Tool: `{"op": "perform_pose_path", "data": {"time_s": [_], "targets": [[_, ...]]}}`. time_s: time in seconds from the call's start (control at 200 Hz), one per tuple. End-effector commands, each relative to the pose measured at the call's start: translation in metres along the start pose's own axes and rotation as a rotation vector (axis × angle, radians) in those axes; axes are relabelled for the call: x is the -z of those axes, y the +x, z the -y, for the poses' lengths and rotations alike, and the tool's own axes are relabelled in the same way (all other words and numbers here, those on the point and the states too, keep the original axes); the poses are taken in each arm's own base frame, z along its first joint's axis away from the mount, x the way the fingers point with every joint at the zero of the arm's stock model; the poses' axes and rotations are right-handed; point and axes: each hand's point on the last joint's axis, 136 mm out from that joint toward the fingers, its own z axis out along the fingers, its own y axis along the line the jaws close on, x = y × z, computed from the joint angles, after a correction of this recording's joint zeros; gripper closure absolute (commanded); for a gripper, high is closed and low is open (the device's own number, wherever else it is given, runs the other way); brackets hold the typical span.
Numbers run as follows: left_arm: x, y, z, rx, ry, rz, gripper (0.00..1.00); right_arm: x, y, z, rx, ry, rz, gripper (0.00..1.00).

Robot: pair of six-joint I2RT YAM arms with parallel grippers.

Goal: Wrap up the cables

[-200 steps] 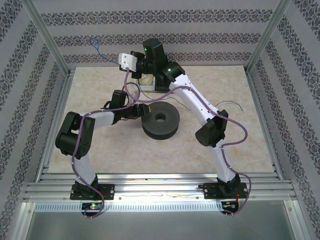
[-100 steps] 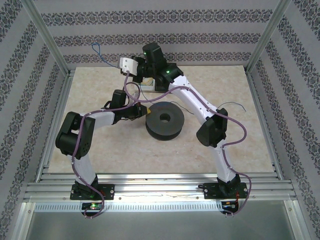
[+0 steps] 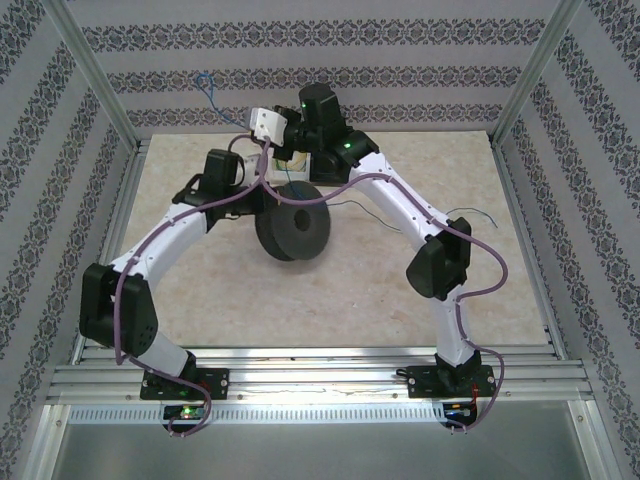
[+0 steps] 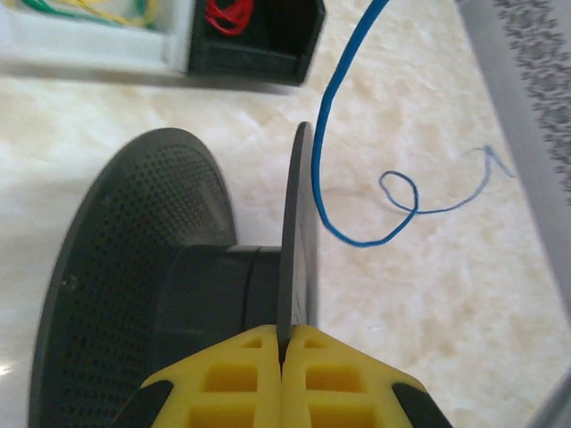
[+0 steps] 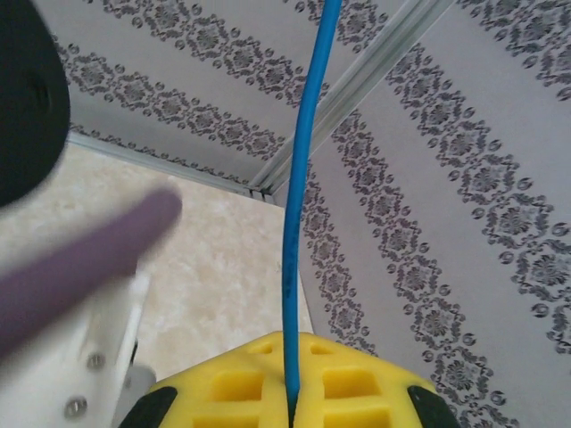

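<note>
The black spool (image 3: 293, 233) stands tipped on its edge at mid-table. My left gripper (image 3: 258, 208) is shut on the thin rim of one flange (image 4: 297, 267), its yellow fingertips (image 4: 259, 357) pinching it. The blue cable (image 4: 326, 160) curves past that flange and loops over the table (image 4: 399, 192). My right gripper (image 3: 252, 128) is raised near the back wall, shut on the blue cable (image 5: 299, 178), which rises straight out from between its yellow fingers (image 5: 241, 383). The cable's free end (image 3: 207, 90) sticks up against the wallpaper. Another stretch trails right (image 3: 340, 205).
A white bin of yellow and green wires (image 4: 89, 27) and a black bin with a red wire coil (image 4: 230, 13) sit just behind the spool. Purple arm cords (image 5: 89, 250) hang close to the right wrist. Metal frame rails (image 3: 520, 190) border the table.
My left gripper has shut on the spool's flange and tipped the spool from lying flat up onto its edge, shifting it left. The right gripper has drifted slightly right with the cable.
</note>
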Motion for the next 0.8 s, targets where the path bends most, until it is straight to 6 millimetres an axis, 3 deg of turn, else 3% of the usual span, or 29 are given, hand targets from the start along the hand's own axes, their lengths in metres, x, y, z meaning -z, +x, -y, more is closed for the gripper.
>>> {"op": "perform_pose_path", "data": {"time_s": [0.0, 0.165, 0.47, 0.794], "targets": [[0.036, 0.005, -0.030, -0.128, -0.251, -0.069, 1.00, 0.016, -0.017, 0.017, -0.005, 0.057, 0.047, 1.00], [0.056, -0.001, -0.045, -0.179, -0.397, -0.089, 1.00, 0.014, -0.012, 0.016, -0.020, 0.059, 0.050, 1.00], [0.035, 0.009, -0.067, -0.164, -0.452, -0.134, 1.00, 0.001, 0.004, 0.012, -0.032, 0.055, 0.031, 1.00], [0.040, 0.001, -0.073, -0.170, -0.512, -0.143, 1.00, -0.005, 0.026, 0.021, -0.061, 0.100, -0.004, 1.00]]}}
